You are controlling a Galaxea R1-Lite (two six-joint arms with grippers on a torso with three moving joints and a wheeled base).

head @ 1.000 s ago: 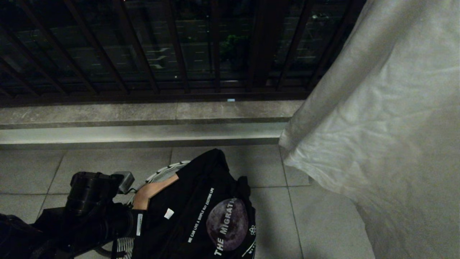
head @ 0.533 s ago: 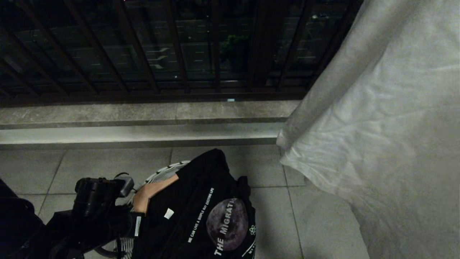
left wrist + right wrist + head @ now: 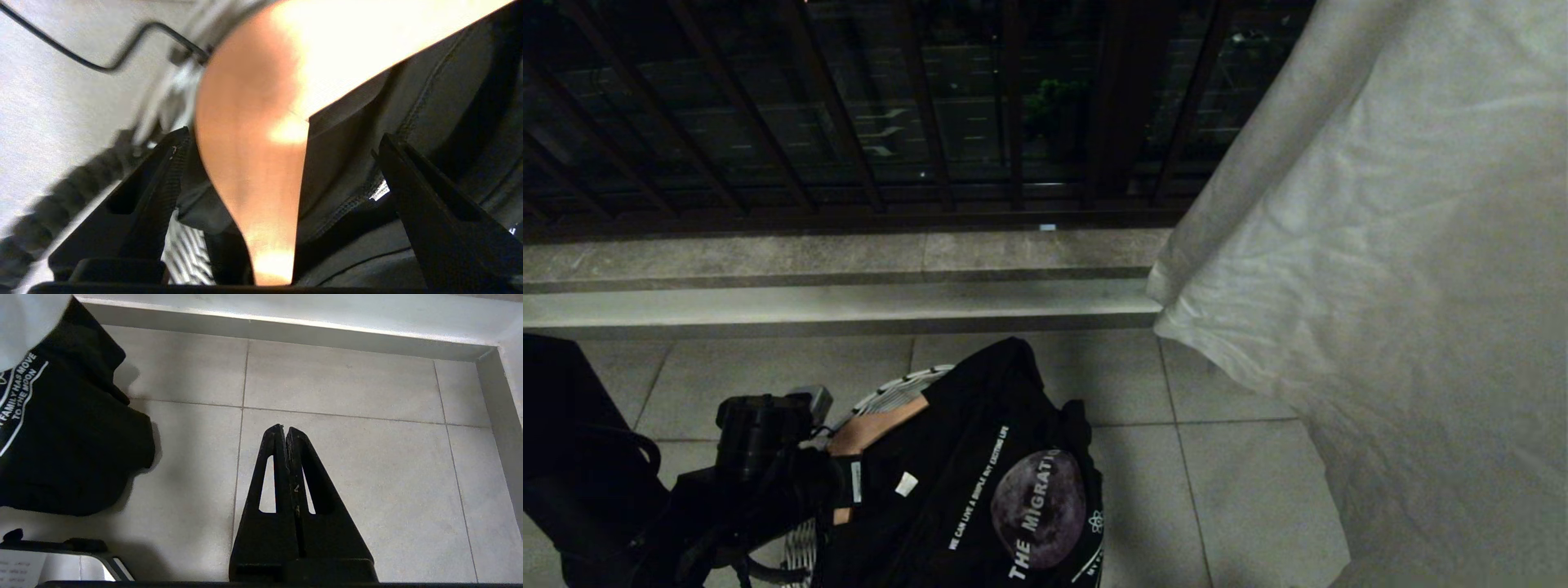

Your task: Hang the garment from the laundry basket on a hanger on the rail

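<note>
Over the last second, swung inward along the basket's nine-o'clock side: left gripper (image 3: 282, 143), jaws wide around the wooden hanger (image 3: 253, 163) inside the black garment (image 3: 980, 474) draped over the laundry basket (image 3: 898, 390); grasp likely next; right gripper (image 3: 286, 435) closed, empty, parked.

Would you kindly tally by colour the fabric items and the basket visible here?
Black: 1, the printed T-shirt
White: 2, the hanging sheet and the laundry basket
Total: 3
</note>
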